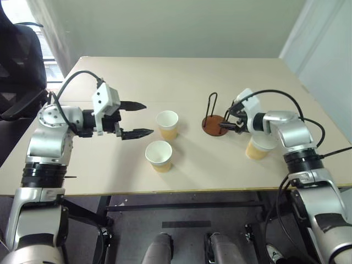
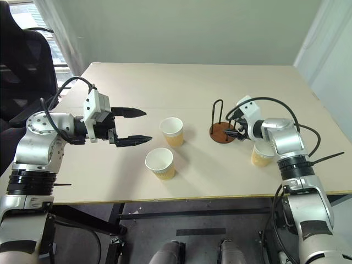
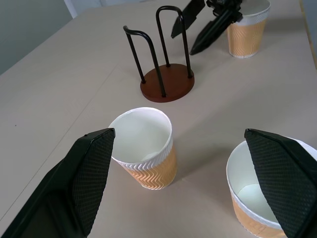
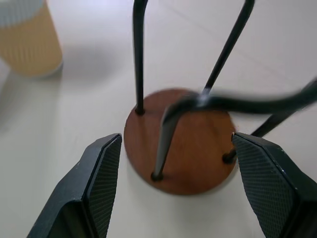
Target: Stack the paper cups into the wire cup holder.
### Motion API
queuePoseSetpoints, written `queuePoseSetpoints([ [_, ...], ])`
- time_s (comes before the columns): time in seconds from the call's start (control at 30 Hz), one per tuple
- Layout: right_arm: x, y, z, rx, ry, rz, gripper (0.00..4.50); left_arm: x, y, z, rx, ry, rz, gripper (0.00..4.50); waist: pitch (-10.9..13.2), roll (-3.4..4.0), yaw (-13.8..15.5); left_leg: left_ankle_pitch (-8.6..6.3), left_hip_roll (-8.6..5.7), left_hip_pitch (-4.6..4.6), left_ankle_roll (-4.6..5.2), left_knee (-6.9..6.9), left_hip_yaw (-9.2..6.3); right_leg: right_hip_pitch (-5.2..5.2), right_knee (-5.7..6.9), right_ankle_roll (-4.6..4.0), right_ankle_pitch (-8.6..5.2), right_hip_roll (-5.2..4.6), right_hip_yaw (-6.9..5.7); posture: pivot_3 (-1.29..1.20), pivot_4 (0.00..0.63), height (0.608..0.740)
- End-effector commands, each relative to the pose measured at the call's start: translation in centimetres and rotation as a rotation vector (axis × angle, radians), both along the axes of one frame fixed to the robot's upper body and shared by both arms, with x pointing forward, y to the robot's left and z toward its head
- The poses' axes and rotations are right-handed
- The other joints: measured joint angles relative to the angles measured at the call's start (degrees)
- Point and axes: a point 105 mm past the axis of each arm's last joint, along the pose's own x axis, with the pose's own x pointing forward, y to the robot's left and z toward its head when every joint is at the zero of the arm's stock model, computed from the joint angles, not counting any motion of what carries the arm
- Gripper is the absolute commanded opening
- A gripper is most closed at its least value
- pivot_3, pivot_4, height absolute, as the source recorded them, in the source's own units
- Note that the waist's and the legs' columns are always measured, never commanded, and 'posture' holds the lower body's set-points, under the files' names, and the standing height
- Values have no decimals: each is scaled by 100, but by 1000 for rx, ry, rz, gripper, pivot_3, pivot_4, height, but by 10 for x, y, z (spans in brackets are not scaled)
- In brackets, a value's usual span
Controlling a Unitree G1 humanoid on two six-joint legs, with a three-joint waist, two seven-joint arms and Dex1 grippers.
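Beige worktop (image 1: pixel 181 71) carries all task items. Left hand (image 1: pixel 135 119) hovers fully spread, empty, aimed at two paper cups (image 1: pixel 167 125) mid-worktop; third cup (image 1: pixel 257 148) stands beside right forearm. Right hand (image 1: pixel 226 118) spread either side of wire cup holder (image 1: pixel 213 122), gripping nothing. Risks, as judged: right forearm sweeping third cup over; right fingers closing on light holder and skidding or tipping it; left fingers crushing thin cup wall, or nudging neighbouring cup while reaching between the close-set pair.
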Motion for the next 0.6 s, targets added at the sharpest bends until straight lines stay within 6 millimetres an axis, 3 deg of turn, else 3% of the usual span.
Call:
queuePoseSetpoints([
  [0.03,5,2,26,63,-51,-25,3560,-1,0,14,1,-48,0,4500,0,0,2,0,0,0,0,0,0,0,0,0,0,0,0,0,150,740],
  [0.17,7,1,25,57,-47,-42,3560,0,0,13,2,-49,4,4500,0,0,11,-1,0,-3,0,-1,0,0,-5,-1,-1,0,0,0,150,740],
  [0.27,7,-1,22,47,-39,-51,3008,1,1,14,1,-53,12,4500,0,0,6,-2,0,-5,-1,-1,0,-3,-5,-1,-1,0,0,0,150,740],
  [0.53,5,1,15,41,-23,-40,25,2,4,15,6,-56,22,4500,0,0,4,-2,0,-5,-1,-3,0,-7,-2,-1,0,0,0,0,150,740],
  [0.6,3,5,11,37,-8,-2,25,2,4,16,10,-53,20,4500,0,0,6,-2,0,-5,-1,-2,0,-7,-1,-1,0,0,0,0,150,740],
])
